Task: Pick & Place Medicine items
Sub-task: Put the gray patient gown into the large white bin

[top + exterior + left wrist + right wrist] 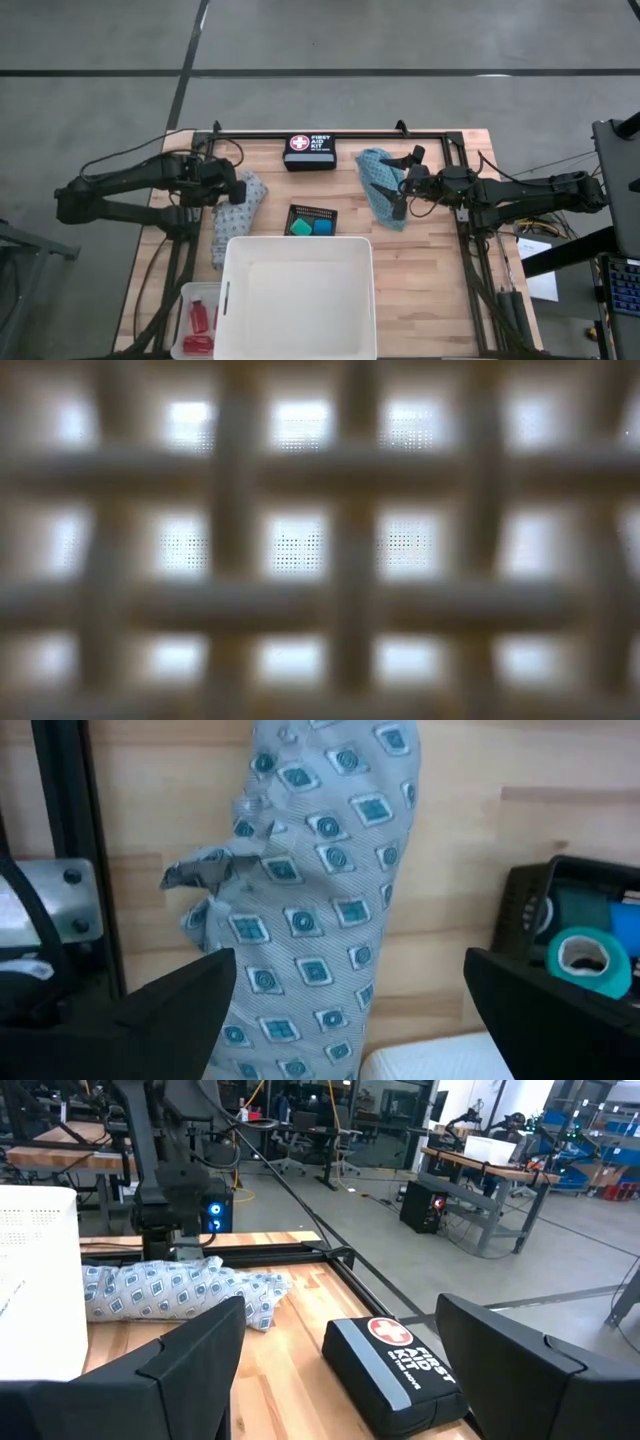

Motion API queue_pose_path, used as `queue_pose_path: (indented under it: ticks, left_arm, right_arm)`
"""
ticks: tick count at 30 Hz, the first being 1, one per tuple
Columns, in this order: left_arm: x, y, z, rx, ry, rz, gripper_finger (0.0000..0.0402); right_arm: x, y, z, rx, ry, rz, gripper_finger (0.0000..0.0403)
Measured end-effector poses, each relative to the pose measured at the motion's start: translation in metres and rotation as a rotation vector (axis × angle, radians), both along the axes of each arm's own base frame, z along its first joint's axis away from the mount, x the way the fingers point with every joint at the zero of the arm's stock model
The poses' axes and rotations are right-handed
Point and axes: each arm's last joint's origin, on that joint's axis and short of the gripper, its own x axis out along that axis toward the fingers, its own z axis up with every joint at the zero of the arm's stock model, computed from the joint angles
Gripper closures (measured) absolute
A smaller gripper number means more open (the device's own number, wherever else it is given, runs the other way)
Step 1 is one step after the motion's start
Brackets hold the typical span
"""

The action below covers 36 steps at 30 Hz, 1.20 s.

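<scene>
The grey patterned cloth lies stretched out on the left of the table, and the left gripper sits over its far end, fingers spread wide, nothing held. On the right lies the teal cloth, with the right gripper over it, fingers apart too. Between them sit the first aid kit and the black tray; nearer is the white tub.
</scene>
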Motion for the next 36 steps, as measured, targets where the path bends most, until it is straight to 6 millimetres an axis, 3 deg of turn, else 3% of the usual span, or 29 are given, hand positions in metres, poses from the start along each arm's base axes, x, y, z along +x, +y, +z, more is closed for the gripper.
queue_pose_path:
  ticks: [9, 19, 28, 36]
  left_arm:
    - [0.007, 0.000, -0.006, -0.075, 0.037, -0.020, 0.0005]
    - [0.013, -0.005, -0.047, -0.316, 0.171, 0.061, 0.0004]
    - [0.010, -0.006, -0.074, -0.313, 0.199, 0.088, 0.0004]
    - [0.017, -0.003, -0.083, -0.294, 0.265, 0.130, 0.0004]
  right_arm:
    - [0.000, 0.000, 0.000, 0.000, 0.000, 0.000, 0.0076]
    - [0.000, 0.000, 0.000, 0.000, 0.000, 0.000, 0.0076]
    - [0.000, 0.000, 0.000, 0.000, 0.000, 0.000, 0.0076]
    - [0.000, 0.000, 0.000, 0.000, 0.000, 0.000, 0.0076]
